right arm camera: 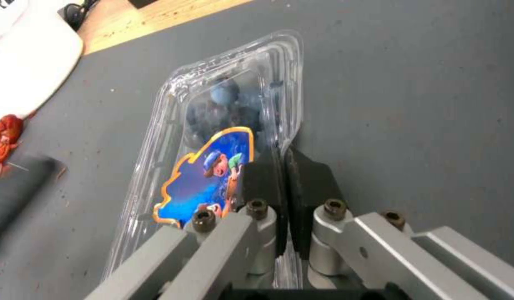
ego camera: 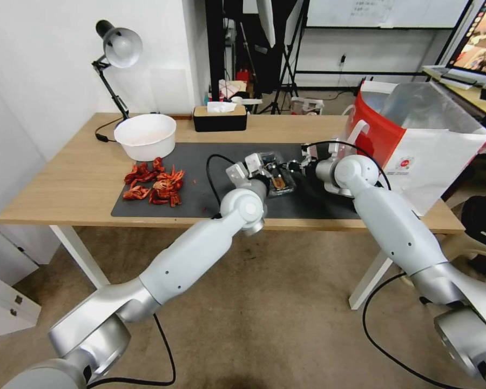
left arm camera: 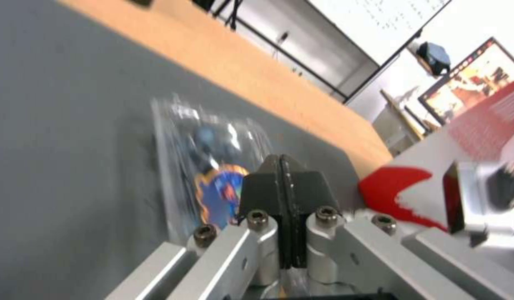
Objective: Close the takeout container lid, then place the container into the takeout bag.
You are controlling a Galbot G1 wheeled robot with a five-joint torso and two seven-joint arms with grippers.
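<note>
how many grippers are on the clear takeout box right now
1. The left gripper is off the takeout box, the right gripper at one side, fingers pinched on its rim.

A white bowl [ego camera: 146, 136] and red crayfish [ego camera: 155, 185] sit on the worktop [ego camera: 65, 178] beside a desk lamp [ego camera: 116, 51] and tissue box [ego camera: 220, 117].
</note>
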